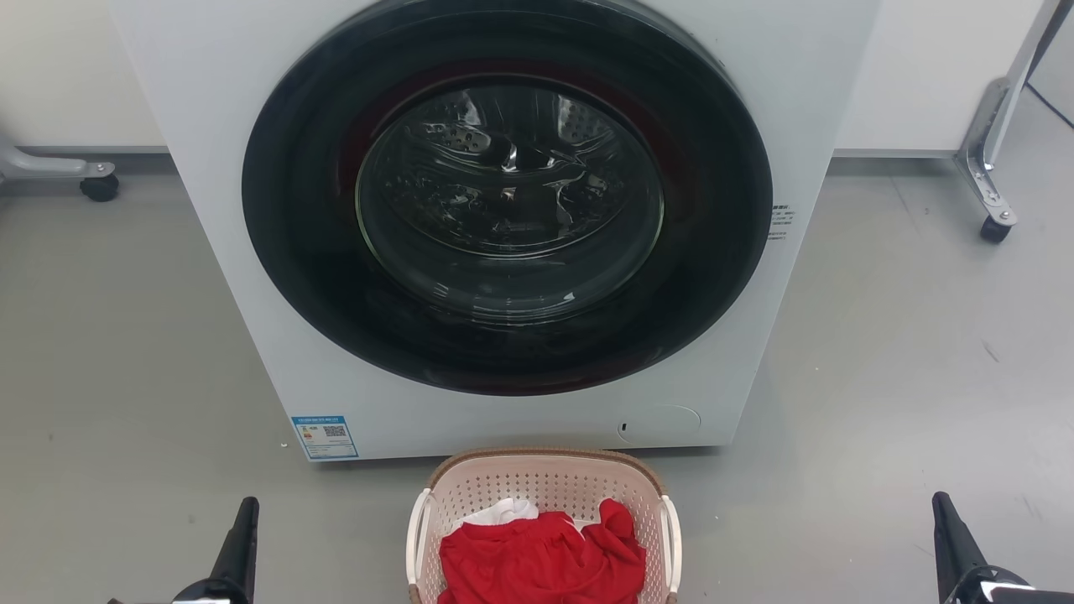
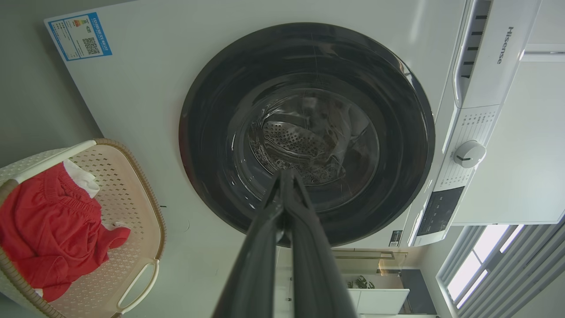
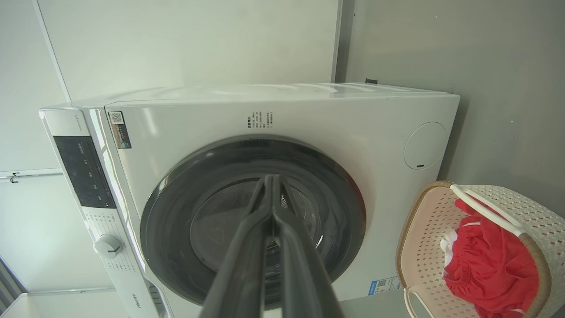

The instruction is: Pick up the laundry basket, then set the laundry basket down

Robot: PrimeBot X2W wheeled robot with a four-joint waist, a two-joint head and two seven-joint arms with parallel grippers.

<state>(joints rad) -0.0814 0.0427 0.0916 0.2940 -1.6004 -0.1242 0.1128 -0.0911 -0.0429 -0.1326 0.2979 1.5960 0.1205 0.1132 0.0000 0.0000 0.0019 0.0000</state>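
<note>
The laundry basket (image 1: 545, 482) stands on the grey floor (image 1: 126, 377) just in front of the white washing machine (image 1: 797, 84), below its closed round door, and it holds a red garment (image 1: 541, 558) on top of a white cloth (image 1: 508, 510). The left gripper (image 1: 247, 512) and the right gripper (image 1: 940, 503) are low at each side, well apart from the basket. Both have their fingers pressed together and hold nothing.

From the head we look down at a washing machine (image 1: 503, 218) close ahead. Our wrist cameras face it from low on either side; all share the basket (image 1: 545, 485).
</note>
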